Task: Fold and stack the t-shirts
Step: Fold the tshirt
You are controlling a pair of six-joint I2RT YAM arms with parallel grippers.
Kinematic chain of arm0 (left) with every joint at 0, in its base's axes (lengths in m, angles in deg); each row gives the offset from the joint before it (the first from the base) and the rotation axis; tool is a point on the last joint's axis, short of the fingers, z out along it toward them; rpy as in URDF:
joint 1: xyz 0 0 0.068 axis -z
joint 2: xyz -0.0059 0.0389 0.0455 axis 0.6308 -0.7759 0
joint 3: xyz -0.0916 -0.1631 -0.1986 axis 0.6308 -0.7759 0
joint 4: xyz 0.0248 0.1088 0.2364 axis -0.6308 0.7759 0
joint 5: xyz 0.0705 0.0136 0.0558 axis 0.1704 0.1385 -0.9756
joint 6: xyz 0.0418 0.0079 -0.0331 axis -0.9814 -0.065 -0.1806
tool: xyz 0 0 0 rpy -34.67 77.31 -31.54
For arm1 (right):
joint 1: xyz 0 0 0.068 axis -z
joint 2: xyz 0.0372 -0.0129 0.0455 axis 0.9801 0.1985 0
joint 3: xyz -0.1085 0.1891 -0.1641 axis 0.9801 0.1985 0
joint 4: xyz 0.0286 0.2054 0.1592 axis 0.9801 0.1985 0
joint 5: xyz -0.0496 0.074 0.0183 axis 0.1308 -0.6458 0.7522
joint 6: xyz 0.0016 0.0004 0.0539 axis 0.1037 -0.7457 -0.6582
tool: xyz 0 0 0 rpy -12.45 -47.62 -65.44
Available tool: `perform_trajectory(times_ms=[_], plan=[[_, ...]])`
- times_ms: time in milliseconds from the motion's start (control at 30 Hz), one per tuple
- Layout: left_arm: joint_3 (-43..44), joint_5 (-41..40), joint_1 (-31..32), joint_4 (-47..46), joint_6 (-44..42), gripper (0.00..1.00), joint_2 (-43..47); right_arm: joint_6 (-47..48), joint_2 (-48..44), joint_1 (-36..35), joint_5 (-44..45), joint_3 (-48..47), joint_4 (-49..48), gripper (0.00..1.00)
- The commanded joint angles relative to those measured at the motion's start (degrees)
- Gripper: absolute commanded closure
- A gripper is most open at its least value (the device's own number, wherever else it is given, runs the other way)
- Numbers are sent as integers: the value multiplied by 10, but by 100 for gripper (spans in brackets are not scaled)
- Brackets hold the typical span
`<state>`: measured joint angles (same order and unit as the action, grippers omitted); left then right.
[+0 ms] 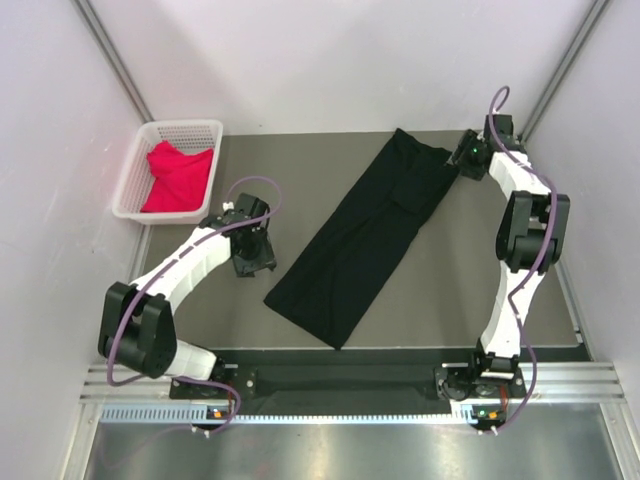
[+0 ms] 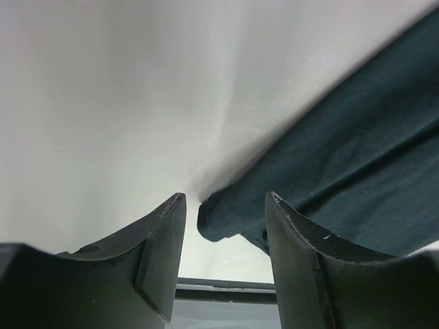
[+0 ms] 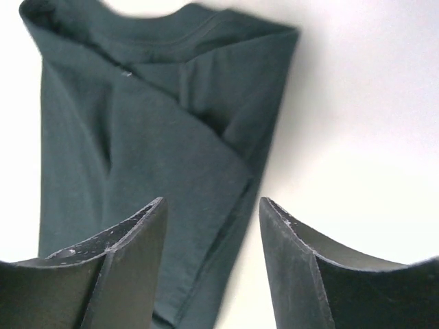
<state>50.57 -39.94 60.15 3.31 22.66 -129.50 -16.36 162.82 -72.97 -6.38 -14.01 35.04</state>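
Observation:
The black t-shirt [image 1: 358,235] lies folded into a long strip, running diagonally from the back right to the front middle of the table. My left gripper [image 1: 254,263] is open, just left of the strip's near corner; that corner [image 2: 219,223] shows between its fingers. My right gripper [image 1: 462,160] is open at the strip's far end, over the collar side edge [image 3: 206,226]. The red-pink t-shirt [image 1: 180,177] lies bunched in the white basket [image 1: 137,175] at the back left.
The grey table mat [image 1: 450,290] ends at a metal rail [image 1: 340,380] along the near edge. White walls close in the back and both sides. The basket stands on the mat's back left corner.

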Motion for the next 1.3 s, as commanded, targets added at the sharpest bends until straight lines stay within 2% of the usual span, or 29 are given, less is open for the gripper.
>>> perform_trajectory(times_ms=[0, 333, 500, 667, 933, 1100, 1267], plan=[[12, 10, -2, -23, -11, 45, -21, 30, 12, 17, 23, -36, 4, 44], [25, 11, -6, -24, -17, 46, -47, 40, 73, 21, 1, -92, 18, 47], [25, 14, -11, -24, -17, 46, -48, 39, 85, 20, -14, -102, 12, 52], [21, 18, -14, -26, -17, 45, -49, 40, 79, 17, -16, -104, 13, 62], [19, 28, -15, -35, -15, 46, -51, 44, 64, 12, -18, -101, 20, 70], [13, 31, -15, -37, -14, 46, -46, 50, 58, 5, -18, -108, 25, 89], [7, 33, -15, -39, -12, 46, -43, 57, 44, -11, -5, -122, 32, 92]])
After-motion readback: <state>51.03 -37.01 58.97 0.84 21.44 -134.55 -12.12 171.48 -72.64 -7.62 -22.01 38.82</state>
